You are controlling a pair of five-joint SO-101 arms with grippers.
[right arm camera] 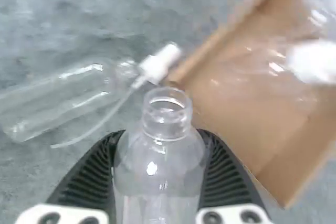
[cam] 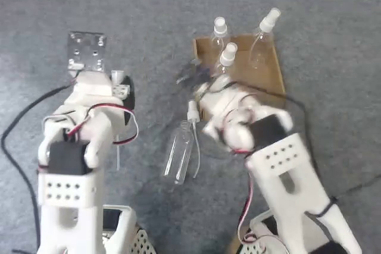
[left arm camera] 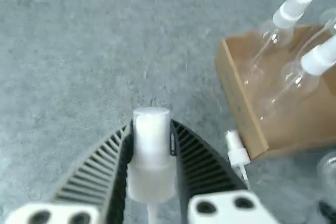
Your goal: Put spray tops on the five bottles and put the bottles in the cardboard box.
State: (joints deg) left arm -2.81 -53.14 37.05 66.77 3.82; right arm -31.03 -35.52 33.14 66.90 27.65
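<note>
Left gripper [left arm camera: 151,129] clamped on spray top [left arm camera: 151,153], top upright between fingers, over gray mat [cam: 149,22], well left of cardboard box [cam: 271,74]. Right gripper [right arm camera: 160,140] closed round uncapped bottle [right arm camera: 160,177], neck open, just beside box. Three capped bottles [cam: 228,57] stand in box. Bare bottle [cam: 180,157] lies on mat between arms, loose spray top [cam: 192,113] at its neck

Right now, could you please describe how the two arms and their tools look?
The left arm and right arm are white plastic with black motor blocks and red and black cables. The left tool and right tool have black ribbed fingers on white mounts.
</note>
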